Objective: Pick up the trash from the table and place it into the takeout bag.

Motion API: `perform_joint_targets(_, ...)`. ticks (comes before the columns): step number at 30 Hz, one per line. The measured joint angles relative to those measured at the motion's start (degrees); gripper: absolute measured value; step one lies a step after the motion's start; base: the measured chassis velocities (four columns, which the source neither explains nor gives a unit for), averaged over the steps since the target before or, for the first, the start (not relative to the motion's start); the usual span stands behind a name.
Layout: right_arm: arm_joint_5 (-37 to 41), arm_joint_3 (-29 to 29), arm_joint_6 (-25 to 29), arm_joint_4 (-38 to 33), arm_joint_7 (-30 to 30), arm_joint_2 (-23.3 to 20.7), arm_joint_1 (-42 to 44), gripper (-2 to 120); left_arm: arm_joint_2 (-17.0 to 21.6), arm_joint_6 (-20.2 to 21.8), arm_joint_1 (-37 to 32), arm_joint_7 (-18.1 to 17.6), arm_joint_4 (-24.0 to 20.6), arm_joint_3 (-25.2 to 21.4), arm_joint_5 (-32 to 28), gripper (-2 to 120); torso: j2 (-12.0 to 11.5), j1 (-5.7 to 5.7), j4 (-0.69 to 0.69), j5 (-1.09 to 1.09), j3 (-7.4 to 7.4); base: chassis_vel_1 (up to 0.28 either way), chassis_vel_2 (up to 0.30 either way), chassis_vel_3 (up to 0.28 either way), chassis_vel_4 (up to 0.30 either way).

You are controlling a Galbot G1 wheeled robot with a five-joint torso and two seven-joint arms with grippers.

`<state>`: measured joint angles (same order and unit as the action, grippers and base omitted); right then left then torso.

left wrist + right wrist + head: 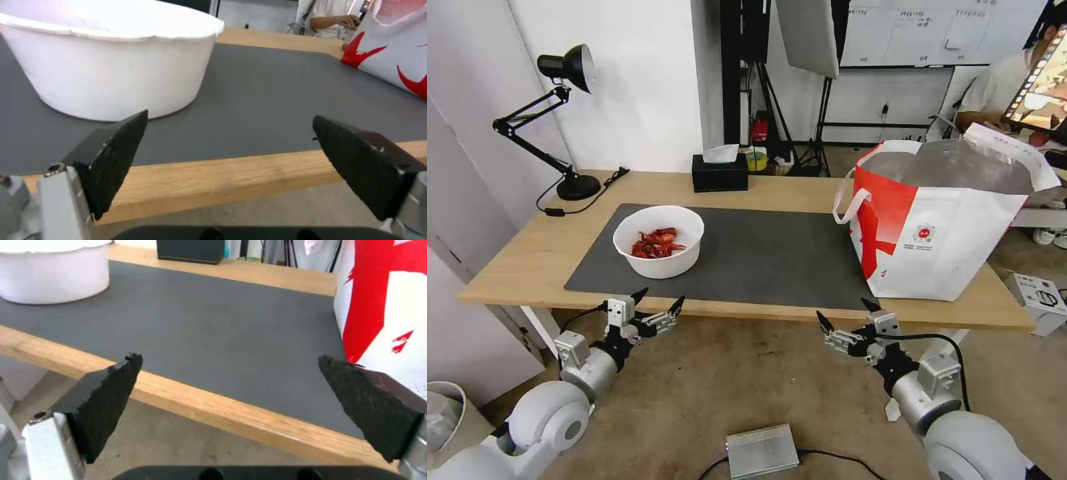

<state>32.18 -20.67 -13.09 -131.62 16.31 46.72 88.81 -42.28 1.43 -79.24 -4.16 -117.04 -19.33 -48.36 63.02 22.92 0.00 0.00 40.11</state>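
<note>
While both arms hang below the near edge, the table [527, 260] carries everything of interest on or beside its dark grey mat [760, 257]. Largest item: takeout bag [940, 220], upright at the right end of the mat, mouth wide open with the foil lining showing, a placement that probably lets an item be dropped in from above without holding the bag. Next: white bowl [658, 240] on the mat's left part, near the front edge, well apart from the bag; red crayfish shells [656, 243] lie inside. No other trash seen on the mat. Black tissue box [720, 172] and desk lamp [560, 120] stand along the far side, not task items. Left gripper [657, 300] sits just off the table's front edge, directly before the bowl, jaws spread wide, empty; likely staged for a reach to the bowl. Right gripper [847, 317] is likewise off the front edge near the bag, jaws wide, empty. View notes: head view alone shows bowl contents and bag lining. Left wrist view shows the bowl's outer wall and scalloped rim close up. Right wrist view shows the bag's red-printed side standing on the mat.
</note>
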Motion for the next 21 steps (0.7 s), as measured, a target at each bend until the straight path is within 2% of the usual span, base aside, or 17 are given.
perform_joint_targets(12, 0.0, 0.0, 0.0, 0.0, 0.0, 0.0, 0.0, 100, 0.5, 0.7, 0.7, -0.5, 0.1, 0.1, -0.6, 100, 0.0, 0.00, 0.00, 0.00, 0.00, 0.000, 0.000, 0.000, 0.000)
perform_joint_targets(14, 0.0, 0.0, 0.0, 0.0, 0.0, 0.0, 0.0, 100, 1.5, 2.7, 1.3, -1.8, 0.0, -0.4, -2.1, 100, 0.0, 0.00, 0.01, 0.00, 0.00, 0.000, 0.000, 0.000, 0.000)
perform_joint_targets(18, 0.1, 0.0, 0.0, 0.0, 0.0, 0.0, 0.0, 100, 2.4, 4.0, 2.3, -4.0, 0.1, -0.9, -3.8, 100, 0.0, 0.00, 0.00, 0.00, 0.00, 0.000, 0.000, 0.000, 0.000)
perform_joint_targets(21, 0.1, 0.0, 0.0, 0.0, 0.0, 0.0, 0.0, 100, 3.8, 6.3, 3.5, -6.9, -0.2, -2.5, -8.7, 100, 0.0, 0.01, 0.00, 0.00, 0.00, 0.000, 0.000, 0.000, 0.000)
